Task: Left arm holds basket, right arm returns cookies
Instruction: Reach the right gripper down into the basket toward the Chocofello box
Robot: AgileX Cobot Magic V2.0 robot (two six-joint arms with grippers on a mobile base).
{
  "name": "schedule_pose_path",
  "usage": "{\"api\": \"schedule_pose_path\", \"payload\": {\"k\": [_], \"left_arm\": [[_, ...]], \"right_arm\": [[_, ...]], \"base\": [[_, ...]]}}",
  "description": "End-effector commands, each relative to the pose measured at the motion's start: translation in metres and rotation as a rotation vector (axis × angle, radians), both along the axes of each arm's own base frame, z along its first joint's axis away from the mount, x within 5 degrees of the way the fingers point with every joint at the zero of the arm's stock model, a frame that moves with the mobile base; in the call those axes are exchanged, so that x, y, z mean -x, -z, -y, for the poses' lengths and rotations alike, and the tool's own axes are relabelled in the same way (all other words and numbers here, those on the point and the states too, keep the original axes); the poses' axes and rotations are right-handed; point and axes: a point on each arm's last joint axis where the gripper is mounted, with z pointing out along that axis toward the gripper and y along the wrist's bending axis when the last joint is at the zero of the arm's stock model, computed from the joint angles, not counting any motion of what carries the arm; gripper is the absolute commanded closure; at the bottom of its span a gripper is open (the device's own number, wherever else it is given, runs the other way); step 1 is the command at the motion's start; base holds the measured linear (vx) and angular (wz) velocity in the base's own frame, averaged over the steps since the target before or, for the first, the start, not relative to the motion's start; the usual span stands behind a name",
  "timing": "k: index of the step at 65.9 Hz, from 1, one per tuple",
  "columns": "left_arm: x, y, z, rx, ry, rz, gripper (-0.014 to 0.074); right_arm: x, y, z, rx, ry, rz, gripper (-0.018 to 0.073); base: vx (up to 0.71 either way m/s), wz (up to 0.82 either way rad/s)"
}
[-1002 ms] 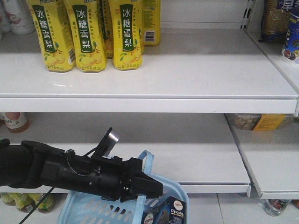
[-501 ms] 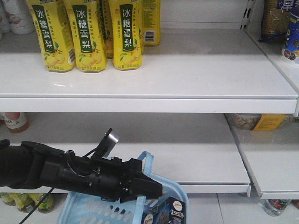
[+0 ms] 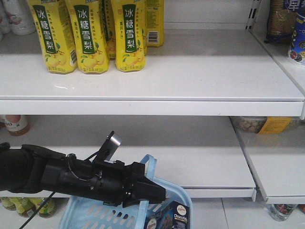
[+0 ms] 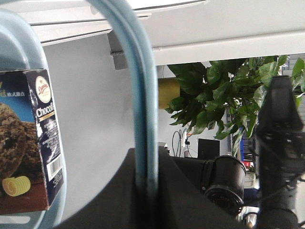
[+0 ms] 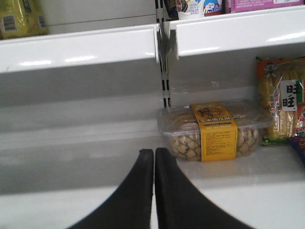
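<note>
The left arm (image 3: 57, 176) reaches in from the lower left. Its gripper (image 3: 153, 192) is shut on the flat loop handle (image 3: 150, 164) of the light blue basket (image 3: 90, 214), which hangs at the bottom edge. In the left wrist view the handle (image 4: 143, 95) runs straight down into the closed left gripper (image 4: 147, 167). The cookies (image 3: 174, 214), a dark navy box, stand inside the basket's right end, and the box (image 4: 28, 143) shows against the basket rim (image 4: 19, 43). The right gripper (image 5: 154, 151) is shut and empty, facing a white shelf. It does not appear in the front view.
Yellow drink cartons (image 3: 86, 36) stand on the upper white shelf (image 3: 200, 81). The lower shelf (image 3: 200, 152) lies behind the basket. A clear snack tub with a yellow label (image 5: 212, 131) sits just right of the right gripper, with packets (image 5: 281, 100) beyond it.
</note>
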Motion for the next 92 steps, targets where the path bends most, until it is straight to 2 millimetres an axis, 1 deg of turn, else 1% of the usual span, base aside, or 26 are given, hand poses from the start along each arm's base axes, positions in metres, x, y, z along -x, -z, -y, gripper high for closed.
{"api": "schedule_pose_path", "payload": {"k": [1, 2, 7, 12, 17, 23, 29, 35, 45, 50, 57, 65, 69, 77, 84, 88, 92], "left_arm": [[-0.002, -0.026, 0.002, 0.092, -0.007, 0.079, 0.0603], [-0.002, -0.026, 0.002, 0.092, -0.007, 0.079, 0.0603], [-0.002, -0.026, 0.002, 0.092, -0.007, 0.079, 0.0603], [-0.002, -0.026, 0.002, 0.092, -0.007, 0.079, 0.0603], [-0.002, -0.026, 0.002, 0.092, -0.007, 0.079, 0.0603], [-0.002, -0.026, 0.002, 0.092, -0.007, 0.079, 0.0603], [-0.002, -0.026, 0.002, 0.092, -0.007, 0.079, 0.0603], [-0.002, -0.026, 0.002, 0.092, -0.007, 0.079, 0.0603], [-0.002, -0.026, 0.002, 0.092, -0.007, 0.079, 0.0603], [-0.002, -0.026, 0.002, 0.092, -0.007, 0.079, 0.0603], [-0.002, -0.026, 0.002, 0.092, -0.007, 0.079, 0.0603], [-0.002, -0.026, 0.002, 0.092, -0.007, 0.079, 0.0603], [-0.002, -0.026, 0.002, 0.092, -0.007, 0.079, 0.0603], [-0.002, -0.026, 0.002, 0.092, -0.007, 0.079, 0.0603], [-0.002, -0.026, 0.002, 0.092, -0.007, 0.079, 0.0603], [-0.002, -0.026, 0.002, 0.092, -0.007, 0.079, 0.0603], [-0.002, -0.026, 0.002, 0.092, -0.007, 0.079, 0.0603]], "right_arm": [[-0.001, -0.037, 0.000, -0.022, 0.000, 0.101, 0.0568], [-0.002, -0.042, 0.000, -0.024, -0.001, 0.099, 0.0568], [-0.008, -0.056, 0.000, -0.046, -0.005, 0.024, 0.0568], [-0.020, -0.070, -0.001, -0.067, -0.010, -0.067, 0.0568], [-0.033, -0.078, -0.002, -0.096, -0.015, -0.155, 0.0568], [-0.046, -0.078, -0.003, -0.139, -0.017, -0.211, 0.0568], [-0.058, -0.074, -0.003, -0.166, -0.009, -0.234, 0.0568], [-0.065, -0.069, -0.003, -0.223, -0.004, -0.268, 0.0568], [-0.075, -0.060, -0.004, -0.217, -0.001, -0.346, 0.0554], [-0.079, -0.056, -0.009, -0.209, -0.038, -0.377, 0.0532], [-0.082, -0.052, -0.022, -0.189, -0.124, -0.417, 0.0481], [-0.085, -0.043, -0.040, -0.162, -0.233, -0.491, 0.0389], [-0.088, -0.037, -0.049, -0.166, -0.273, -0.537, 0.0329], [-0.093, -0.024, -0.061, -0.213, -0.302, -0.636, 0.0220], [-0.098, -0.012, -0.069, -0.268, -0.295, -0.733, 0.0148], [-0.100, -0.005, -0.075, -0.296, -0.299, -0.798, 0.0122], [-0.101, -0.001, -0.085, -0.292, -0.333, -0.857, 0.0110]], "base": [[0.00, 0.00], [0.00, 0.00], [0.00, 0.00], [0.00, 0.00], [0.00, 0.00], [0.00, 0.00], [0.00, 0.00], [0.00, 0.00], [0.00, 0.00], [0.00, 0.00], [0.00, 0.00], [0.00, 0.00], [0.00, 0.00], [0.00, 0.00], [0.00, 0.00], [0.00, 0.00], [0.00, 0.00]]}}
